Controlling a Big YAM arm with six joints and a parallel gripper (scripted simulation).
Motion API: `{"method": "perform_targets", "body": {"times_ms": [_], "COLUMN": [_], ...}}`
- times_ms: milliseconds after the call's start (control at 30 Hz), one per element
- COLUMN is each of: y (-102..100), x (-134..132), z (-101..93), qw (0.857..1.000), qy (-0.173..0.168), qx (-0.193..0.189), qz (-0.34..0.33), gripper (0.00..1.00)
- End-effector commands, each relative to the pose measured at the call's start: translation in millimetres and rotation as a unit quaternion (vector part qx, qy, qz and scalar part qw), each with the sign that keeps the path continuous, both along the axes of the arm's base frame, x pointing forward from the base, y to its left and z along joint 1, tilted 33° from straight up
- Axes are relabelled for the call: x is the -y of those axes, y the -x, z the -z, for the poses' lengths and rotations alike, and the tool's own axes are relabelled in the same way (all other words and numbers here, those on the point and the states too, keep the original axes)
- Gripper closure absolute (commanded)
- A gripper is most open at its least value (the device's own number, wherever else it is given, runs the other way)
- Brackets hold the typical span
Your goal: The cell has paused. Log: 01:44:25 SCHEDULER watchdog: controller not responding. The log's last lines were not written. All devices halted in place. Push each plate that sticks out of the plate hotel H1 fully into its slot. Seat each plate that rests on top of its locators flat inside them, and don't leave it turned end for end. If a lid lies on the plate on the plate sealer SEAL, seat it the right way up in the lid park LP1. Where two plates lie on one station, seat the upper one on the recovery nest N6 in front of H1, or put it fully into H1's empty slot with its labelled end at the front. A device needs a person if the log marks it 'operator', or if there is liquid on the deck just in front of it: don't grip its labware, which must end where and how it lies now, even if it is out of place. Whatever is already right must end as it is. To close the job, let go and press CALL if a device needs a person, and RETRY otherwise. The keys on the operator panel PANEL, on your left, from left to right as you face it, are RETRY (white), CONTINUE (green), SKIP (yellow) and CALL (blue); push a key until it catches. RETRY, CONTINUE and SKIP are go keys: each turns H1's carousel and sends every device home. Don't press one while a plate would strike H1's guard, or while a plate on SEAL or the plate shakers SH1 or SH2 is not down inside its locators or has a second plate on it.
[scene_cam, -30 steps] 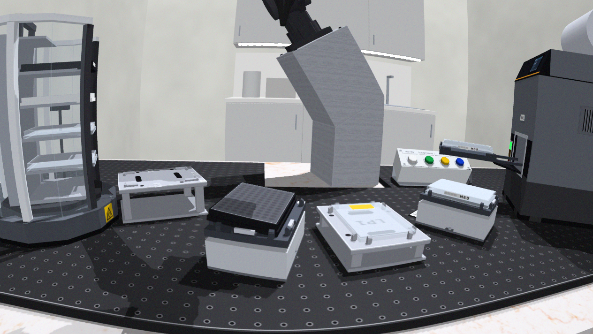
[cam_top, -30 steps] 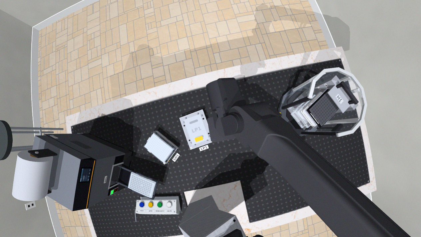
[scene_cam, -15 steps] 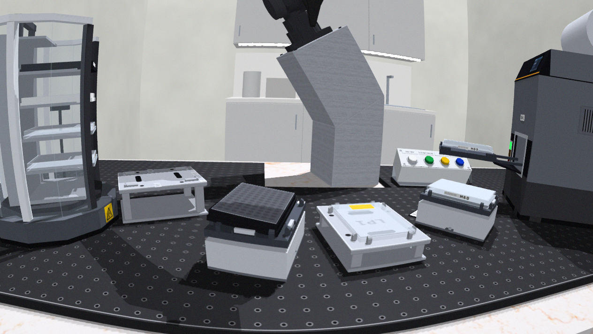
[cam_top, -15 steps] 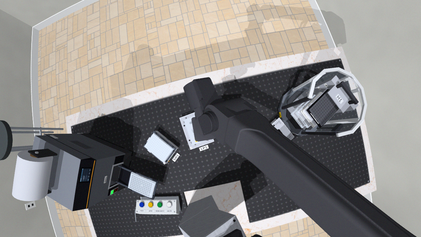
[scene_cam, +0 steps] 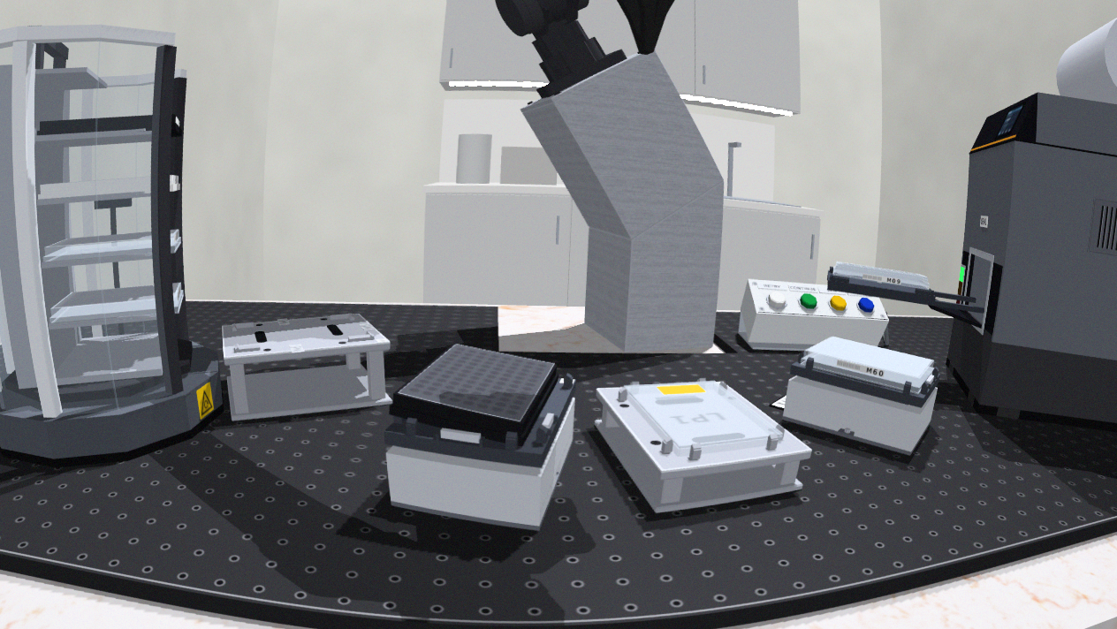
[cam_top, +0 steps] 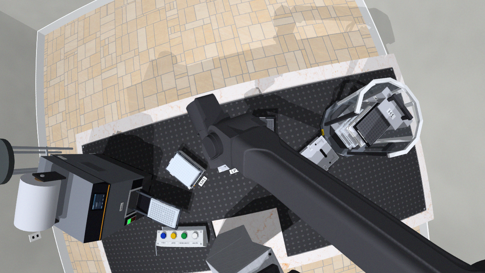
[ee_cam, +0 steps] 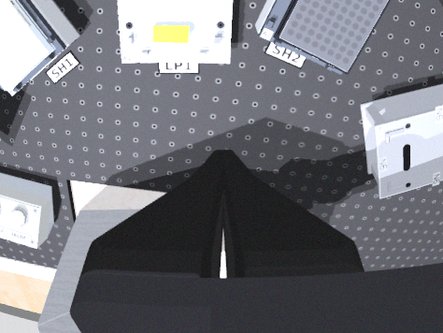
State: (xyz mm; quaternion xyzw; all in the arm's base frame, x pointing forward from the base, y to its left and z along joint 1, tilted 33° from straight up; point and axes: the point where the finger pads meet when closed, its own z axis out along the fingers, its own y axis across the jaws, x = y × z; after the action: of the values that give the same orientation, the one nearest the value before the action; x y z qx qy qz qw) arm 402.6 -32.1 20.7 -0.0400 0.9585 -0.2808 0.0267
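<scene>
We count three plates on the stations around the white lid park LP1 point(scene_cam: 703, 437), which carries a clear lid with a yellow tag. A dark grey well plate point(scene_cam: 476, 390) rests tilted on the shaker SH2 point(scene_cam: 468, 476) just beside LP1 on the hotel side. A white plate marked M60 point(scene_cam: 867, 365) sits on the shaker SH1 point(scene_cam: 855, 405) on LP1's other side. A white plate marked M09 point(scene_cam: 879, 276) lies on the dark sealer's point(scene_cam: 1039, 257) tray, beyond SH1. We see one white four-key panel point(scene_cam: 812, 312) behind SH1 and one empty white nest point(scene_cam: 304, 344) between SH2 and the glass-walled hotel H1 point(scene_cam: 168, 234). The black arm point(cam_top: 305, 183) reaches high over LP1, and its black tool point(ee_cam: 222, 238) points down at the perforated black worktop point(ee_cam: 187, 125), fingers together, holding nothing.
</scene>
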Motion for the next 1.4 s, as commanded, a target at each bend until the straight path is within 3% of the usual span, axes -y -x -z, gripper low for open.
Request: {"method": "perform_targets", "body": {"times_ms": [0, 1233, 1367], "y": [-19, -13, -9], "x": [-23, -119, -131], "z": [-1.7, 60.1, 67.8], "qw": [0.997, 0.997, 0.989], "qy": [0.004, 0.001, 0.006], "qx": [-0.026, -0.026, -0.063], "qz": [-0.077, -0.068, -0.133], "gripper": [1.00, 1.00, 1.00]}}
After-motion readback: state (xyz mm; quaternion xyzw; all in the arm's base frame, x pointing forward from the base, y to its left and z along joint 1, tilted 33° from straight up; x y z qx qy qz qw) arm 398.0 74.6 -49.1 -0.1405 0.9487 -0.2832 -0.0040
